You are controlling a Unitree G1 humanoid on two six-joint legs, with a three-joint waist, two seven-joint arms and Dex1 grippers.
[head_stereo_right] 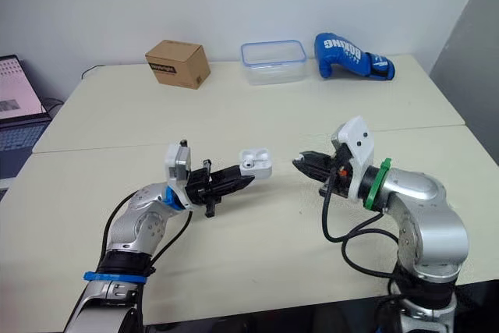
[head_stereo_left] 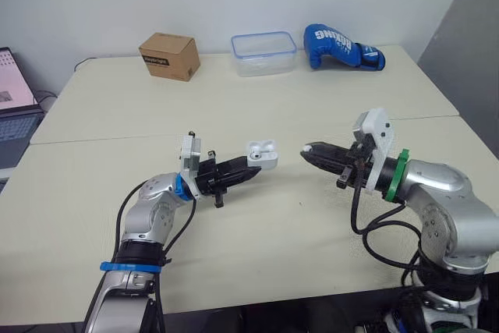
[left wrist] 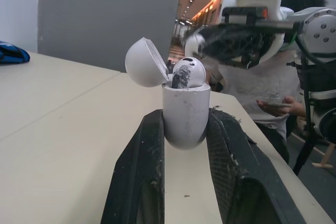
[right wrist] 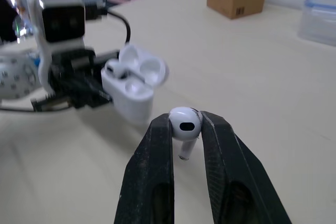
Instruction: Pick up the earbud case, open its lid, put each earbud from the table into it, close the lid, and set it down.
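Note:
The white earbud case [head_stereo_left: 263,155] hangs well above the table with its lid [left wrist: 144,62] swung open. My left gripper [head_stereo_left: 251,170] is shut on the case's lower body [left wrist: 185,116]. One earbud [left wrist: 188,72] sits in the case. A second white earbud [right wrist: 184,124] is pinched in my right gripper [head_stereo_left: 308,150], which is shut on it. That gripper is a short way to the right of the case, at about the same height, apart from it.
Along the table's far side stand a brown cardboard box [head_stereo_left: 168,56], a clear plastic container with a blue rim [head_stereo_left: 263,53] and a blue boxing glove [head_stereo_left: 341,47]. A laptop [head_stereo_left: 15,107] sits off the left edge. A person [left wrist: 273,98] stands beyond the table.

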